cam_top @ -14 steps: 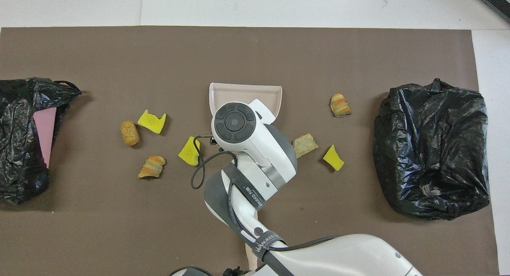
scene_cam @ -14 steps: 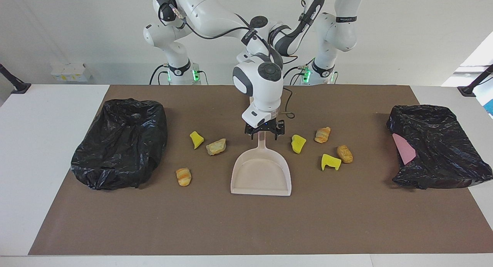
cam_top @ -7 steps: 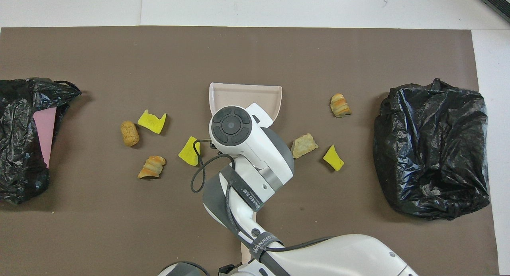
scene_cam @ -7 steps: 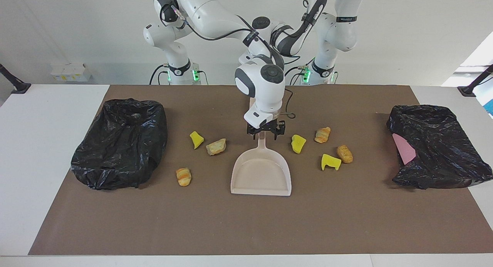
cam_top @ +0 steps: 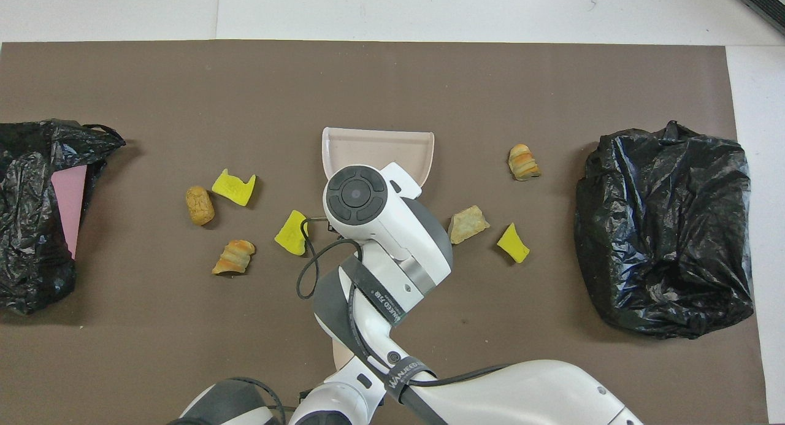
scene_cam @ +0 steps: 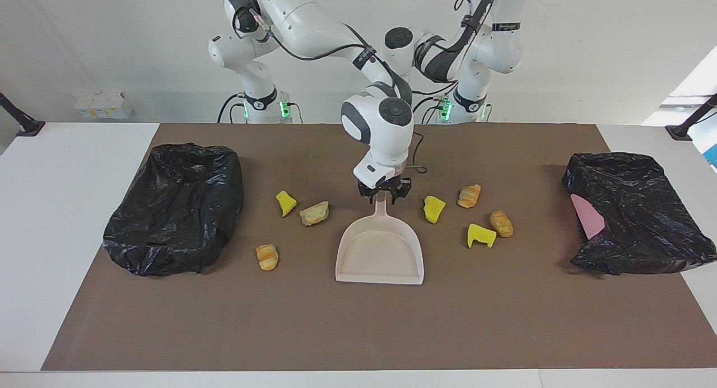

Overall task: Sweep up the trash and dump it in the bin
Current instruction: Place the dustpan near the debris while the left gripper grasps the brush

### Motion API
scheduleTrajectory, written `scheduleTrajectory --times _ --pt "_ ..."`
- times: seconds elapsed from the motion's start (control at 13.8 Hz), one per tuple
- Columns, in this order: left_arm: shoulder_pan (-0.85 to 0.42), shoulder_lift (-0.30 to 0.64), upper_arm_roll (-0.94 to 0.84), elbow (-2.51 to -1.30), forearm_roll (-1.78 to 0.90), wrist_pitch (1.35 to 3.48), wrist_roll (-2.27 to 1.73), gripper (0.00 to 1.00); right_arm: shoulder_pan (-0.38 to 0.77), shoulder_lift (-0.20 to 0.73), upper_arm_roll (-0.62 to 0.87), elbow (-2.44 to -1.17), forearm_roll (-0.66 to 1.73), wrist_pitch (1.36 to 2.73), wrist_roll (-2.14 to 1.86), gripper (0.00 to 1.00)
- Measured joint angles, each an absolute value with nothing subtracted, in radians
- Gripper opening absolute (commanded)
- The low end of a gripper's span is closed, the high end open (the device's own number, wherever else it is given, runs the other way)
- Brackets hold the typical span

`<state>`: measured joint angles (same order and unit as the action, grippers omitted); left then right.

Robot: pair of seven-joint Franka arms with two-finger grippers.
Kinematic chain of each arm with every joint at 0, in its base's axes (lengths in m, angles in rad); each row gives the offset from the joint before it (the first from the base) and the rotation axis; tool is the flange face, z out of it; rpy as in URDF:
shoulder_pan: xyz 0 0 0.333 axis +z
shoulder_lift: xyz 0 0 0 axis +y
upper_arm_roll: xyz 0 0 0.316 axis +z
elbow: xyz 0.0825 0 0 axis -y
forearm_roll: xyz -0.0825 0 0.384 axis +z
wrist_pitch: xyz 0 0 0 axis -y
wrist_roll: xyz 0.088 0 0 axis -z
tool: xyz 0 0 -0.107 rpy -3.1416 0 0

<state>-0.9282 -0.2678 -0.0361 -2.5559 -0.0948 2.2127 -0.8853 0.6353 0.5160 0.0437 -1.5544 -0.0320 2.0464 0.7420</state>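
A beige dustpan (scene_cam: 380, 253) lies flat mid-mat, its handle pointing toward the robots. My right gripper (scene_cam: 384, 193) is down at the end of that handle; in the overhead view its wrist covers the handle and part of the pan (cam_top: 377, 144). Trash lies on both sides of the pan. Toward the right arm's end are a yellow sponge chunk (scene_cam: 285, 202), a bread lump (scene_cam: 314, 213) and a croissant piece (scene_cam: 267, 256). Toward the left arm's end are two yellow chunks (scene_cam: 434, 208) (scene_cam: 480, 235) and two bread lumps (scene_cam: 469, 195) (scene_cam: 501, 223). My left gripper is hidden.
A black bag-lined bin (scene_cam: 176, 209) stands at the right arm's end of the brown mat (scene_cam: 358, 332). Another black bag (scene_cam: 638, 214) at the left arm's end holds a flat pink sheet (scene_cam: 587, 215). The left arm is down low near the robots' edge of the mat.
My right gripper has hardly moved. The left arm has moved farther out toward the mat. The dustpan and trash have not moved.
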Motion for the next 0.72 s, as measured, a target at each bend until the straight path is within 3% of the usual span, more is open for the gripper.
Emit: scheduleTrajectory --times 0.36,0.72 --pt "-0.806 -0.330 -0.035 -2.556 -0.077 2.118 -0.813 0.00 0.633 0.511 0.042 -1.553 -0.032 2.028 0.743 0.00" --pt "-0.598 -0.388 -0.033 -2.555 -0.029 2.090 -0.717 0.00 0.619 0.445 0.038 -1.551 -0.038 1.996 0.632 0.00"
